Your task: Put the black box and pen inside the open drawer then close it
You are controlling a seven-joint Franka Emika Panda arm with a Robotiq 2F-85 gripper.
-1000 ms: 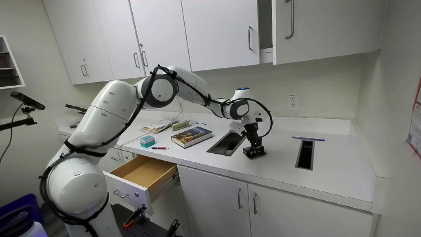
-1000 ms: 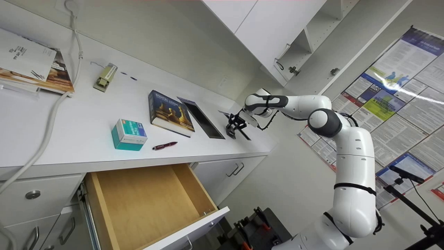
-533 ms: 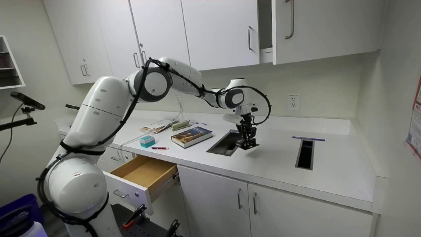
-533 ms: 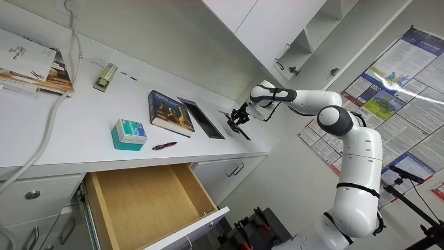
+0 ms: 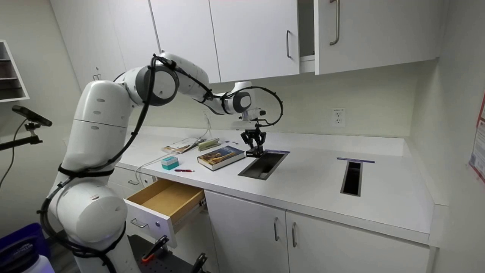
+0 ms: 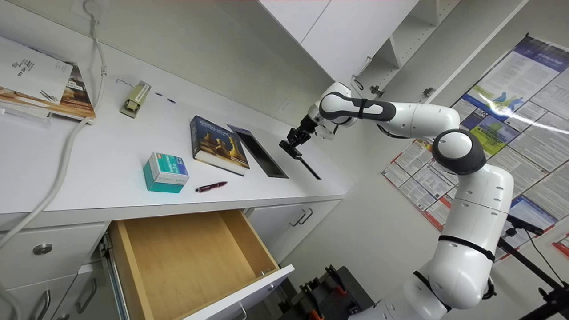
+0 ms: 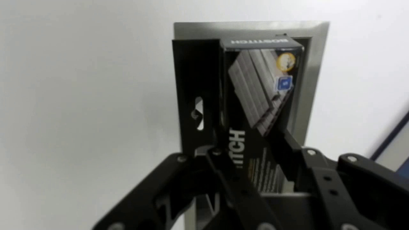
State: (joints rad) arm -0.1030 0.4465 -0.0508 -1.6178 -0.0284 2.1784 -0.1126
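My gripper (image 7: 250,143) is shut on a black box (image 7: 260,70) with a picture of staples on it, its fingers on both sides of the box. In an exterior view the gripper (image 5: 254,142) holds the box (image 5: 254,152) above the counter by the far end of a metal-framed opening. The gripper (image 6: 295,138) and box (image 6: 290,150) also show in an exterior view. A dark red pen (image 5: 184,170) lies on the counter near its front edge; it also shows in an exterior view (image 6: 211,186). The open wooden drawer (image 6: 186,258) is below the pen; nothing shows inside it.
A thick book (image 5: 221,157) lies between the pen and the metal-framed opening (image 5: 261,167). A teal and white small box (image 6: 166,172) stands left of the pen. A second narrow opening (image 5: 351,178) is at the right. A stapler (image 6: 135,99) and papers (image 6: 40,84) lie farther back.
My gripper has risen from close to the countertop with the black box and moved left in an exterior view, towards the book. The pen and the drawer have not moved.
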